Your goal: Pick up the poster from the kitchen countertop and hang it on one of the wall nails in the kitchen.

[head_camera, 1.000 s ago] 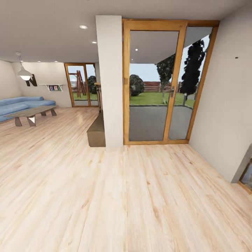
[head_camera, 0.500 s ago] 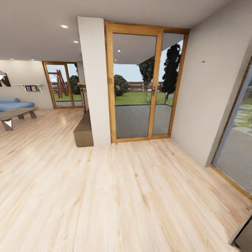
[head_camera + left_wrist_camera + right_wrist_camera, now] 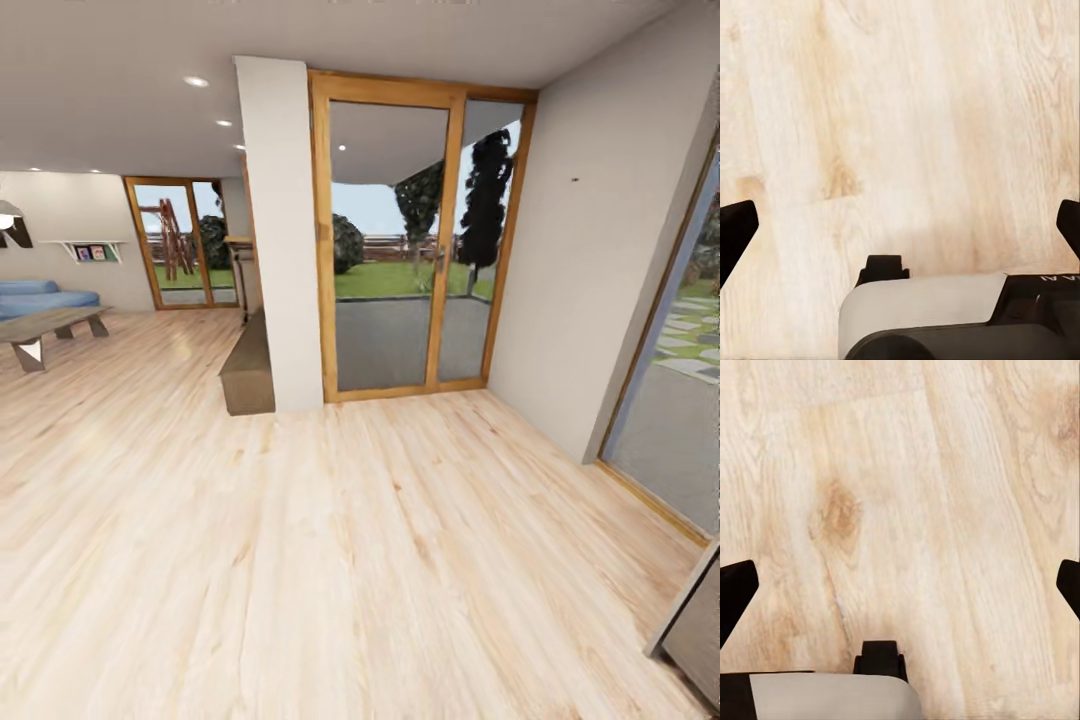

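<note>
Floorboards point(image 3: 330, 560) of pale wood span the room. Far left stand a blue sofa point(image 3: 40, 298) and low table point(image 3: 50, 330); a white pillar point(image 3: 278, 235) rises beside glass doors point(image 3: 405, 240). One wall nail point(image 3: 575, 180) dots the right wall. Both the left gripper point(image 3: 900, 232) and right gripper point(image 3: 900, 592) are spread wide, holding nothing.

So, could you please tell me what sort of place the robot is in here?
Probably an open-plan home living area: pale wood floor, a blue sofa behind a low coffee table, and wood-framed glass doors onto a garden.

Right gripper point(image 3: 900, 585) (fingers spread), wooden floor point(image 3: 907, 472)
</note>
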Tool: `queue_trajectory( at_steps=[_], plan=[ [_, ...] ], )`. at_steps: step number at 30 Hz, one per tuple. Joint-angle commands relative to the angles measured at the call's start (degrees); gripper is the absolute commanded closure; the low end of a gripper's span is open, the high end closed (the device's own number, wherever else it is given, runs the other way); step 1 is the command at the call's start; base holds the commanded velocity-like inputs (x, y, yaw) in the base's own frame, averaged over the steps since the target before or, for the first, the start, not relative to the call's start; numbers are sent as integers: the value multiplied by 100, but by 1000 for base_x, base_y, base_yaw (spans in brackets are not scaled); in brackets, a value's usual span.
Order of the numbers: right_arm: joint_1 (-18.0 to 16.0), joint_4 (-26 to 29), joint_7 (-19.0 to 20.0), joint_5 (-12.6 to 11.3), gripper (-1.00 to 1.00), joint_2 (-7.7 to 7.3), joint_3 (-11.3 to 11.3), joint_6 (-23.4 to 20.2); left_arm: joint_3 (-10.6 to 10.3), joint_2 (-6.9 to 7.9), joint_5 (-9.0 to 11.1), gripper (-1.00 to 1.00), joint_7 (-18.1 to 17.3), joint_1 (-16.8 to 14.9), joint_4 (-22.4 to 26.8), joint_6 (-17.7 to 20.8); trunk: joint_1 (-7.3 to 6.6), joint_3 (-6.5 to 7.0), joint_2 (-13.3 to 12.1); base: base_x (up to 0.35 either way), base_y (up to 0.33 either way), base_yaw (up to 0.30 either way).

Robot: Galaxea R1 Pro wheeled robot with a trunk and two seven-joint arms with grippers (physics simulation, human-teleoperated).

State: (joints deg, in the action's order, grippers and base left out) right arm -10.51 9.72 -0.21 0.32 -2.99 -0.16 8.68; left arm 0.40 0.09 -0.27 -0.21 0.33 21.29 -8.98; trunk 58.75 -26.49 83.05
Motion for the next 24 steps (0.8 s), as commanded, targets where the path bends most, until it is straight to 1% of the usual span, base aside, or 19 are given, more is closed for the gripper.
queue_trajectory(
  at_steps=[1, 6, 11, 14, 24],
  plan=[
    [-3, -5, -3, 3, -100, 0, -2, 20, 4, 0, -2, -100, -1, 2, 6, -8, -3, -4, 3, -246, 216, -70],
    [-3, -5, -4, 3, -100, 0, 0, 20, 4, 0, -2, -100, 1, 2, 7, -9, -3, -4, 3, -208, 237, -170],
    [-3, -5, -1, 3, -100, 0, 0, 20, 4, 0, -5, -100, -1, 2, 4, -14, -3, -4, 3, -83, 214, -261],
    [-3, -5, 1, 3, -100, 0, 0, 20, 4, 0, -7, -100, 1, 2, 0, -15, -3, -4, 3, -28, 87, -287],
    [-3, -5, 3, 3, -100, 0, 0, 20, 4, 0, -9, -100, 2, 2, -17, -24, -3, -4, 3, -3, 9, -299]
  ],
)
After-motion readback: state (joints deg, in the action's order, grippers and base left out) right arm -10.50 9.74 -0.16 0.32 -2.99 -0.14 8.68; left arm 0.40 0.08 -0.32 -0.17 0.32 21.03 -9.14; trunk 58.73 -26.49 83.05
